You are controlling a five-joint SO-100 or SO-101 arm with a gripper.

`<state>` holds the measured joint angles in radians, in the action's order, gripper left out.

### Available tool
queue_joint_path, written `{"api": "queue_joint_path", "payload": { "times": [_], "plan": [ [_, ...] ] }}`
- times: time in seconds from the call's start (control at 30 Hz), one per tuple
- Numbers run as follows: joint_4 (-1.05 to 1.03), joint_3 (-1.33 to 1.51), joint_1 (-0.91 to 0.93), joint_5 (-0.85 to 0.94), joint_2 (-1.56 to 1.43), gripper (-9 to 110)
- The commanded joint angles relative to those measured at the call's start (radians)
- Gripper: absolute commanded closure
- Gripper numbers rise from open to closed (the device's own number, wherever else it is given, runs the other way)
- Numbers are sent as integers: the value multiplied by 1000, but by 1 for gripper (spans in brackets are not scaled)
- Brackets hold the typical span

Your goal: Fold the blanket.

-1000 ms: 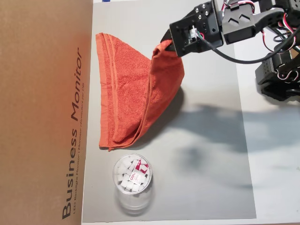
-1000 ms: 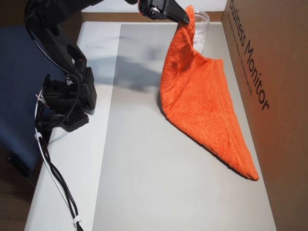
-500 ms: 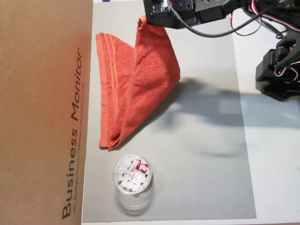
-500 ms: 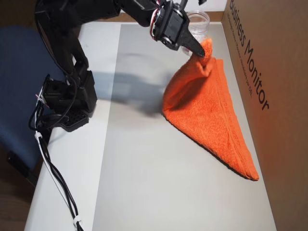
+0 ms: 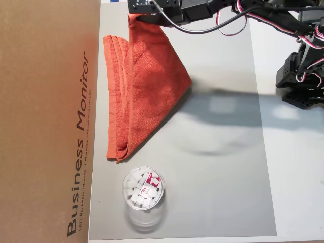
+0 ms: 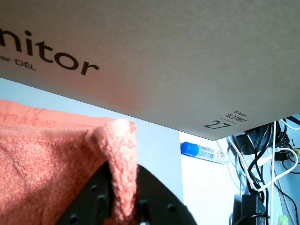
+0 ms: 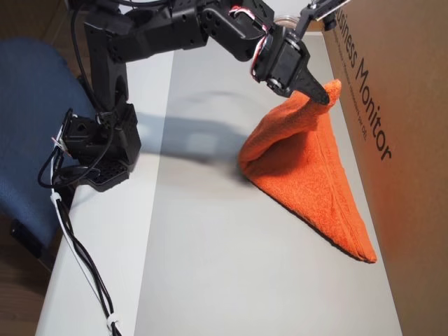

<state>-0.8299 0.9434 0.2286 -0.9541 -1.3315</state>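
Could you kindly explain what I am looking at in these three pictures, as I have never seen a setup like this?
It is a small black robot arm on a table, with a two-finger gripper. Two fixed cameras look down from opposite sides; the third rides on the gripper. The gripper is shut on one corner of the orange blanket, held raised near the brown cardboard box, while the rest lies on the grey mat. A clear jar of small white items stands on the mat near the blanket's far tip.

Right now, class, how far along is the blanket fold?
Done: the blanket is doubled over diagonally on the grey mat. In hand: the gripper pinches its top corner, raised near the cardboard box. Left: lay that corner down and release.
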Motion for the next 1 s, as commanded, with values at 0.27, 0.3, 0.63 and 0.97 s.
{"api": "queue_joint_path", "payload": {
  "times": [0.27,0.3,0.63,0.97],
  "plan": [
    [140,-298,107,-8,282,102],
    [163,-314,114,-8,310,102],
    [342,-408,127,-117,522,102],
    [557,-408,149,-270,669,102]
  ]
}}
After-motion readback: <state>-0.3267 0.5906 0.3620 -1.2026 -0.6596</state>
